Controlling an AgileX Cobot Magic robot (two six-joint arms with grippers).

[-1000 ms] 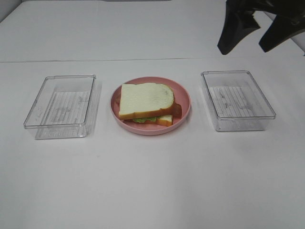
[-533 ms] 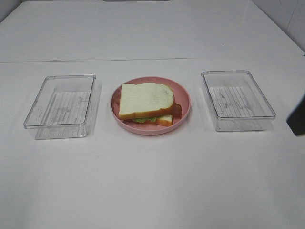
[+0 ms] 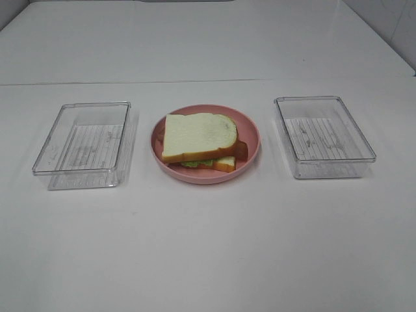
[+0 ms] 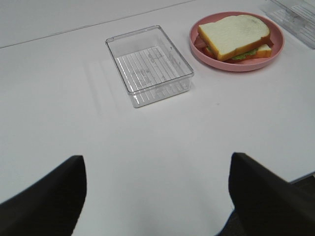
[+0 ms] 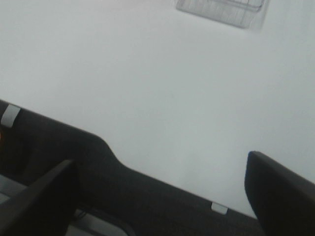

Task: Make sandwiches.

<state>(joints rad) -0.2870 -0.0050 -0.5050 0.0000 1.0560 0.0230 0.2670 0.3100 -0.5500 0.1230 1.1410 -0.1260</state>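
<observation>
Sandwich [image 3: 200, 139] lies on the round pink plate [image 3: 252, 133], and both grippers are far from it with nothing between their fingers. The left gripper [image 4: 156, 196] has its jaws spread wide over bare white table [image 3: 208, 247], well apart from the plate; its two dark fingers [image 4: 49, 196] show only in the left wrist view. The right gripper [image 5: 162, 196] is also wide open, over the table edge, and only a corner of a clear tray [image 5: 221, 9] is seen beyond it. In the high view no arm appears. The plate stands in the middle of the table. The sandwich has a white slice on top, green lettuce at its front edge and a second slice under it. One clear tray [image 3: 84, 144] stands left of the plate and the other clear tray [image 3: 324, 136] right of the plate, each a little apart from it.
</observation>
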